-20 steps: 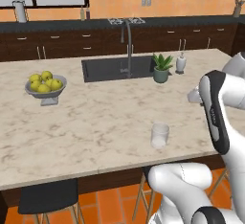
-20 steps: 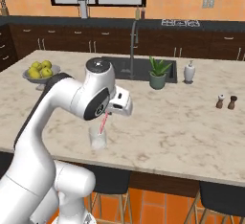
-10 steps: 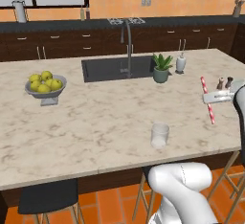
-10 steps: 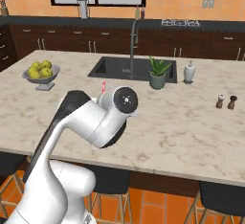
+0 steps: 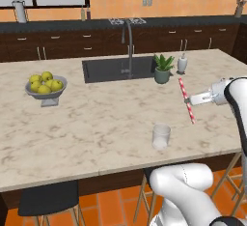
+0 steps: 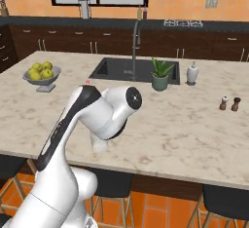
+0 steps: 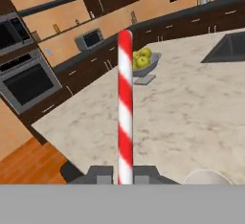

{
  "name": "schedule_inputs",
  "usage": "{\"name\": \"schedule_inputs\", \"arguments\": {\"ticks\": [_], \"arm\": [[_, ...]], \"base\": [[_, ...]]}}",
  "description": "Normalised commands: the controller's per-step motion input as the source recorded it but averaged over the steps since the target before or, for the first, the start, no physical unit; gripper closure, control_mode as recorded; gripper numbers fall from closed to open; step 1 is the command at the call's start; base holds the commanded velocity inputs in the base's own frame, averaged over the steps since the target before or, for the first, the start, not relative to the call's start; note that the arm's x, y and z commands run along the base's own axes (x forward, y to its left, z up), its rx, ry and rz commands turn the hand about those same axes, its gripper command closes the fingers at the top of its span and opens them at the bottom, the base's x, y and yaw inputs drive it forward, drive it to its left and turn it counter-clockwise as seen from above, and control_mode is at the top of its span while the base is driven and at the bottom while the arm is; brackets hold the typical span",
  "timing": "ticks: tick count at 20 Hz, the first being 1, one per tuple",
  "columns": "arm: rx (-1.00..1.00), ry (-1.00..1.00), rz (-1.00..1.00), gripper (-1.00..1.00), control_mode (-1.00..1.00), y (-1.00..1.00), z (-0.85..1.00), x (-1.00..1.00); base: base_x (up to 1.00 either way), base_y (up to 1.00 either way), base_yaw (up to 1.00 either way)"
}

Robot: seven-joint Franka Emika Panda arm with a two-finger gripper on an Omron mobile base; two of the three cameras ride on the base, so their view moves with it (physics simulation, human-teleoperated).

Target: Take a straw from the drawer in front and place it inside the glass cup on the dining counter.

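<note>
I see my jaws [image 5: 189,100] clamped on the thin red-and-white striped straw [image 5: 187,100], gripping it near its middle and holding it tilted in the air above the right part of the beige marbled stone counter [image 5: 96,123]. The small clear glass cup [image 5: 161,136] stands upright near the counter's near edge, to the left of the straw and lower, well apart from it. In the hand view the straw [image 7: 125,103] rises straight from between my two dark finger tips [image 7: 102,175], with the grey bowl of yellow-green fruit [image 7: 143,61] on the counter behind it.
</note>
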Motion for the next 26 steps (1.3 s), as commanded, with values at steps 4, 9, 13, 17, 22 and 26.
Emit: {"name": "schedule_inputs", "arguments": {"ticks": [4, 9, 13, 17, 22, 26], "arm": [[0.11, 0.0, 0.24, 1.0, -1.0, 0.42, -0.25, 0.02], [0.12, 0.0, 0.22, 1.0, -1.0, 0.25, -0.26, 0.04], [0.06, -0.03, 0.14, 1.0, -1.0, 0.0, -0.34, 0.29], [0.03, -0.07, 0.13, 1.0, -1.0, 0.02, -0.24, 0.22], [0.03, -0.11, 0.09, 1.0, -1.0, 0.12, -0.18, 0.17], [0.0, -0.22, 0.02, 1.0, -1.0, 0.09, -0.21, 0.3]], "base": [[0.0, 0.0, 0.0], [0.0, 0.0, 0.0], [0.0, 0.0, 0.0], [0.0, 0.0, 0.0], [0.0, 0.0, 0.0], [0.0, 0.0, 0.0]]}}
